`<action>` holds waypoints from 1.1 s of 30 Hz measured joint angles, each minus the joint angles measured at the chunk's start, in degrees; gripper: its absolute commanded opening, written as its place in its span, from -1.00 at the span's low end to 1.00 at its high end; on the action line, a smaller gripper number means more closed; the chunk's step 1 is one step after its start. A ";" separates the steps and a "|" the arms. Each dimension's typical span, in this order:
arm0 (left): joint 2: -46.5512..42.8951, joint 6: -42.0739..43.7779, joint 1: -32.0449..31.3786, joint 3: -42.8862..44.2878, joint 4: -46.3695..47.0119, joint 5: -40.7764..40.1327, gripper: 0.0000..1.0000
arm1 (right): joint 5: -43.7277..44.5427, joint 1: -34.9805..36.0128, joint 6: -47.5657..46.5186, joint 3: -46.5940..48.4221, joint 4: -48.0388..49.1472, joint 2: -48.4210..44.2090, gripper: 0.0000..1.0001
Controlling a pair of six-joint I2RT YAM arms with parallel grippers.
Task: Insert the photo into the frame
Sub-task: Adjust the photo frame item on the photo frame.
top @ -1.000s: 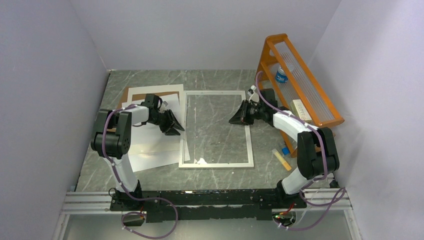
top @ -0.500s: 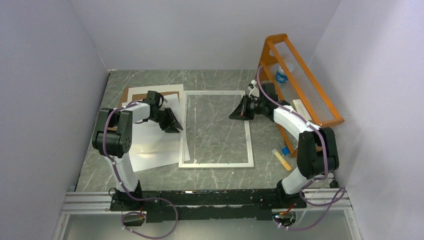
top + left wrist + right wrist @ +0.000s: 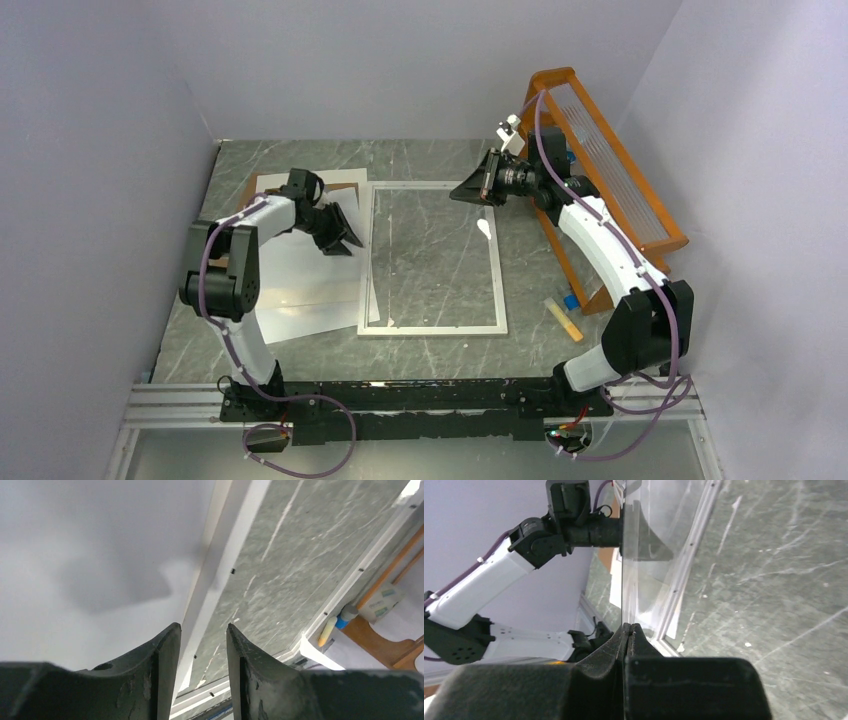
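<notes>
While the frame [image 3: 432, 328] lies flat on the worktop [image 3: 430, 155] between the arms, a clear pane [image 3: 649, 595] is raised above its far end.
White sheets [image 3: 300, 290] lie just left of the frame; whether one is the photo cannot be told. The left end effector [image 3: 345, 240] hangs over them, jaws partly open; the right end effector [image 3: 629, 627] is clamped on the pane's edge.

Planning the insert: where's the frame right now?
Top view: the frame lies flat mid-table, white sheets left of it, the orange rack to its right.
</notes>
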 measured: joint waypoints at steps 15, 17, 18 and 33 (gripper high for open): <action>-16.00 -1.57 9.05 0.46 -7.30 -17.59 0.20 | 1.18 5.22 7.37 -2.36 9.42 -0.90 -1.00; -16.00 -1.62 9.55 -1.27 -7.34 -17.42 0.24 | 1.53 5.31 7.39 -4.74 11.50 -0.83 -1.00; -16.00 -1.66 9.60 -1.97 -7.50 -17.16 0.26 | 1.55 5.33 7.41 -5.66 11.96 -0.70 -1.00; -15.37 -1.77 9.57 -3.02 -7.15 -15.37 0.42 | 3.65 7.82 6.56 -8.44 20.09 0.70 -1.00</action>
